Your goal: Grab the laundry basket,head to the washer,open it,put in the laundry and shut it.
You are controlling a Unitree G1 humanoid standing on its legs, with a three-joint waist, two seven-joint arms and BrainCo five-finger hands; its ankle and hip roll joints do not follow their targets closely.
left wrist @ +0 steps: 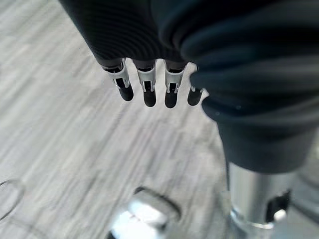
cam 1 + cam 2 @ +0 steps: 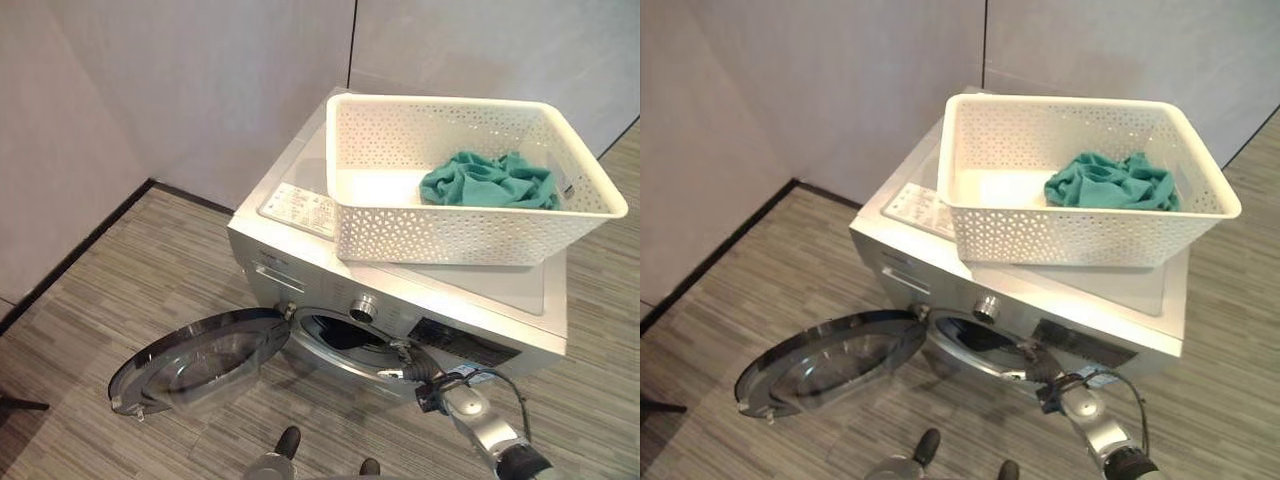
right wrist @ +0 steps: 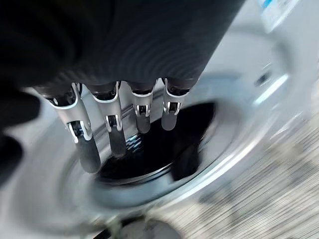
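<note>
Laundry basket (image 2: pixel 440 235) sits on top of the washer (image 2: pixel 500 290), white perforated plastic, rectangular. Its long axis runs across the washer top, roughly side to side in the head views, slightly skewed so the right end sits further back. Open side up, level. It overhangs the front edge of the lid a little.

Teal laundry (image 2: pixel 488 182) is bunched in the right half of the basket, lying on the floor of it, up against the right and back walls. Left half of the basket is bare.

Washer door (image 2: pixel 200 360) is swung fully open to the left, hinged at the left of the drum opening (image 2: pixel 345 335), glass face tilted up. Drum opening is dark inside. Control knob (image 2: pixel 363 307) sits just above the opening. A white label sheet (image 2: pixel 298 209) lies on the washer top, left of the basket.

Right hand (image 2: pixel 425 378) is low at the front of the washer, at the right rim of the drum opening, well below the basket and not touching it. Right wrist view shows its fingers (image 3: pixel 113 134) straight and relaxed, nothing in them, pointing into the drum opening.

Left hand (image 1: pixel 149 84) is seen in the left wrist view, hanging over the wood-grain floor (image 1: pixel 65 124), fingers loosely extended, nothing held.

Basket and laundry are both apart from either hand.
</note>
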